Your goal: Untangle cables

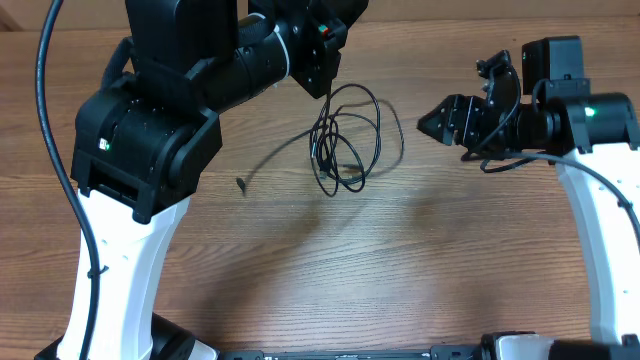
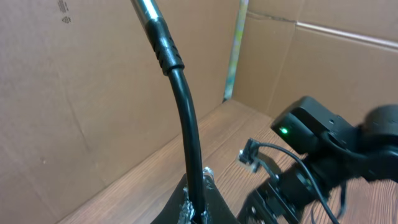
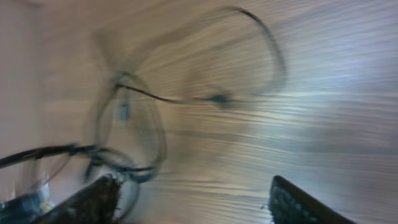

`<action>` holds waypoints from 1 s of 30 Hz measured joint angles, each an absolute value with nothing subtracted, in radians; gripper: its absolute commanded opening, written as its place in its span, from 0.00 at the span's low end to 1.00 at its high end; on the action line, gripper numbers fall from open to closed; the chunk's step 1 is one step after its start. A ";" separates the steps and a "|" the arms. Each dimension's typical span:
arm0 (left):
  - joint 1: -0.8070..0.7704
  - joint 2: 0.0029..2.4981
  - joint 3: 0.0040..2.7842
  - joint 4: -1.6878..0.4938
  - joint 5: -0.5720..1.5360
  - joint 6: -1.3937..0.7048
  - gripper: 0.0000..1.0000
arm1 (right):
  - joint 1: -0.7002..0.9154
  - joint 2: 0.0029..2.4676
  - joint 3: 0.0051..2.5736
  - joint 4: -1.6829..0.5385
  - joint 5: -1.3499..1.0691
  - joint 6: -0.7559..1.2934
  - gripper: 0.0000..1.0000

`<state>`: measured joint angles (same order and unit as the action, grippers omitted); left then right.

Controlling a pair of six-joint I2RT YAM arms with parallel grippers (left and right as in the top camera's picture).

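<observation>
- My left jaws are clamped on a cable (image 2: 186, 124) just below its plug end (image 2: 146, 9), which stands up above the grip.
- My right jaws are spread wide and empty, near the right side of the tangle (image 1: 345, 140) and not touching it.
- The tangle runs from my left grip into loops over the middle of the table (image 1: 300, 280). I cannot tell if the loops rest or hang.
- A loose strand (image 1: 280, 158) trails left to a small plug (image 1: 243, 183).
- Risk: pulling from this one end would likely cinch the loops into a knot.
- Risk: the right wrist view is blurred, so closing now could catch several strands or none.
- Count: one tangle, two plug ends seen. I cannot tell the number of cables.
</observation>
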<state>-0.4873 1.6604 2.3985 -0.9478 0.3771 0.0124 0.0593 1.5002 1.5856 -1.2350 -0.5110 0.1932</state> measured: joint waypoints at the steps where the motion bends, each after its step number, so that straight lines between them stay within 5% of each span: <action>1: -0.487 1.660 2.399 -0.947 0.377 0.004 0.04 | 0.070 1.485 1.588 -1.234 -0.540 0.177 0.79; 18: -0.400 1.660 2.398 -0.861 0.405 -0.150 0.04 | 0.173 1.462 1.591 -1.187 -0.626 0.107 0.84; 30: -0.399 1.641 2.398 -0.863 0.423 -0.160 0.04 | 0.212 1.475 1.591 -1.092 -0.625 0.210 0.76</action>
